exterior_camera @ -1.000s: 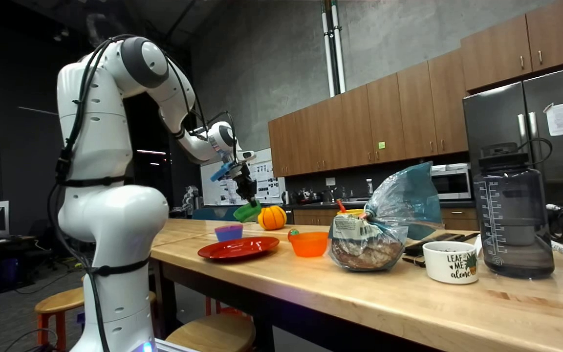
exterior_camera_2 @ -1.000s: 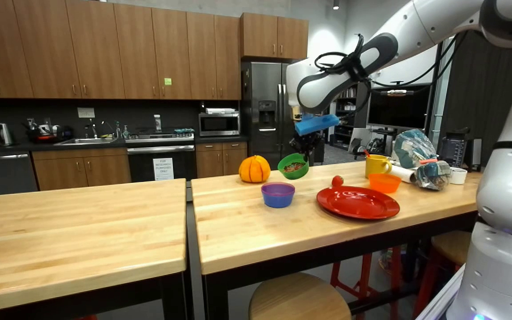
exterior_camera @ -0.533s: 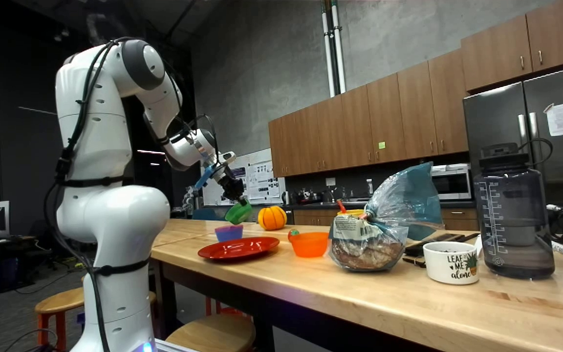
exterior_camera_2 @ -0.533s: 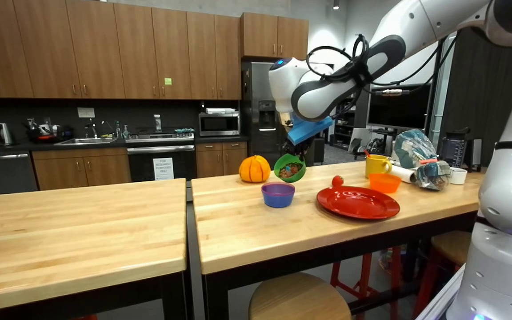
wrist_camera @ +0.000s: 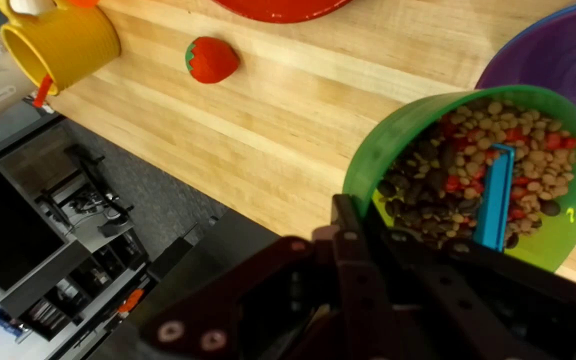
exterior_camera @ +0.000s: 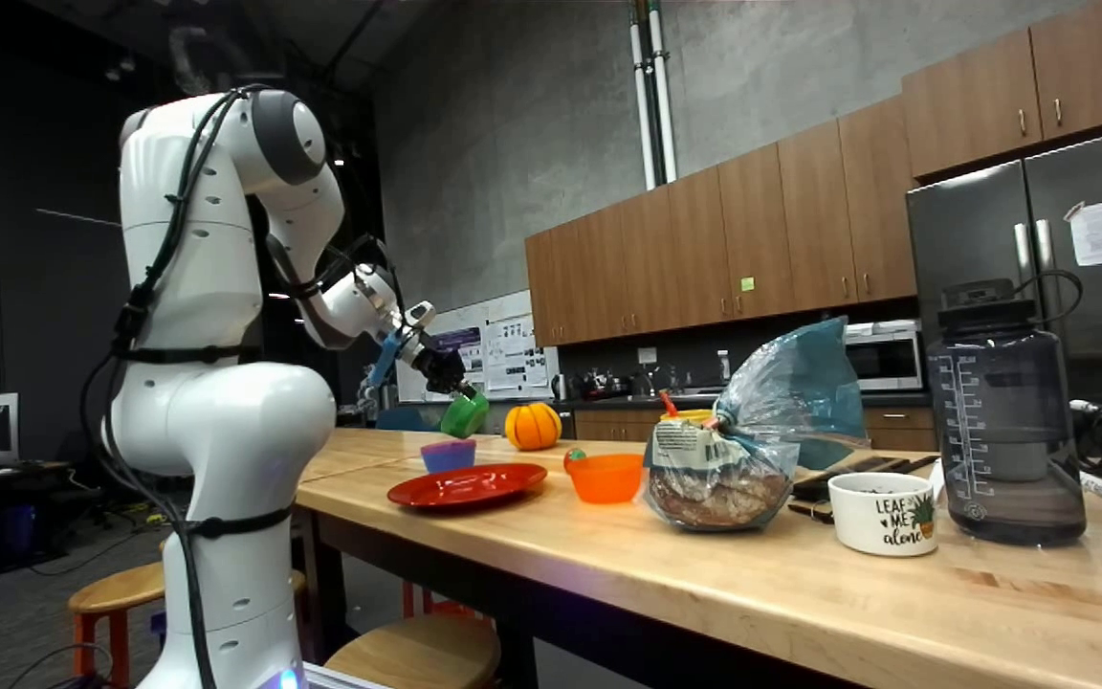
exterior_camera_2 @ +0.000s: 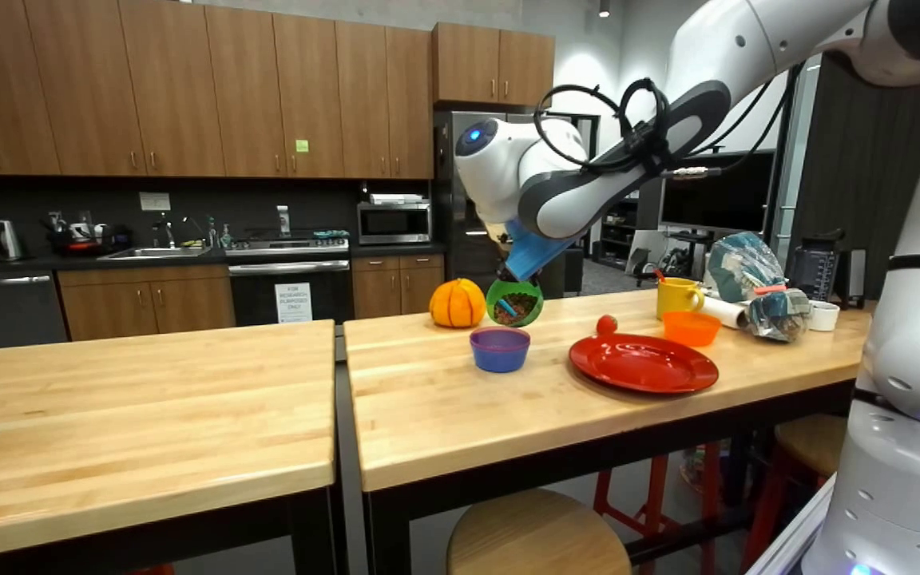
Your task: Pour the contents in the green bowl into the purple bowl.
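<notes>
My gripper (wrist_camera: 360,212) is shut on the rim of the green bowl (wrist_camera: 393,137), one finger on each side of the wall. The green bowl is held above the table, strongly tilted, in both exterior views (exterior_camera: 465,416) (exterior_camera_2: 514,286). Beans, lentils, red bits and a blue bar (wrist_camera: 495,200) lie inside it; a few bits reach its rim. The purple bowl (exterior_camera_2: 500,337) sits in a blue bowl (exterior_camera_2: 500,360) on the table, just below and beside the green bowl. It also shows in the wrist view (wrist_camera: 543,65), partly hidden behind the green bowl's rim.
A red plate (exterior_camera_2: 644,365) lies near the purple bowl. An orange pumpkin (exterior_camera_2: 458,303) stands behind. A toy strawberry (wrist_camera: 213,60), a yellow mug (exterior_camera_2: 677,297), an orange bowl (exterior_camera: 606,478) and bagged bread (exterior_camera: 723,488) stand further along the table.
The green bowl has moved slightly toward the purple bowl and tilted further, its opening turning more toward it. The wrist and forearm have rotated. The contents have slid toward the lower rim.
</notes>
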You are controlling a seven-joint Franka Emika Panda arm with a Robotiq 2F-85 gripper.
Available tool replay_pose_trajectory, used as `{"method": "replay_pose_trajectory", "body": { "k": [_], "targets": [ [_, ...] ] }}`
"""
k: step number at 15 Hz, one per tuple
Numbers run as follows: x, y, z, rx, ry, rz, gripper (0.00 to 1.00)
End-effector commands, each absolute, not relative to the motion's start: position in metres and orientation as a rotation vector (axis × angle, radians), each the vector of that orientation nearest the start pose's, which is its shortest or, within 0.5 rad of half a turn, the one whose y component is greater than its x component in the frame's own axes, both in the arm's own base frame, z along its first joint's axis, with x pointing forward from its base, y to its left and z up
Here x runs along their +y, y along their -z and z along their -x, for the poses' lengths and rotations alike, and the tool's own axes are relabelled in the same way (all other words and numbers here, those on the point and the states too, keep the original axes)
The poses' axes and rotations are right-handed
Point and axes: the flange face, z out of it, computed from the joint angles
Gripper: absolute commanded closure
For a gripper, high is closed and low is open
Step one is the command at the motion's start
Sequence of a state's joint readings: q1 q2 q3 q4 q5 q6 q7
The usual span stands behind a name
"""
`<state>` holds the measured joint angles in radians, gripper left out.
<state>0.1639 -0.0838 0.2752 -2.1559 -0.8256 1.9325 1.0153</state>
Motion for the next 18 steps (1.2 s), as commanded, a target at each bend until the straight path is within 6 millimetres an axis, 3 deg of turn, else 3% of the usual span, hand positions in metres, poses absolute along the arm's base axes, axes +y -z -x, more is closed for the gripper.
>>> {"method": "replay_pose_trajectory", "body": {
  "k": [1,8,18],
  "targets": [
    [0.186,-0.442,-0.491,-0.247,-0.580,-2.305,0.99],
    [0.208,-0.418,-0.485,-0.193,-0.628,-2.181,0.99],
    [0.238,-0.399,-0.464,-0.174,-0.706,-1.974,0.99]
  ]
}}
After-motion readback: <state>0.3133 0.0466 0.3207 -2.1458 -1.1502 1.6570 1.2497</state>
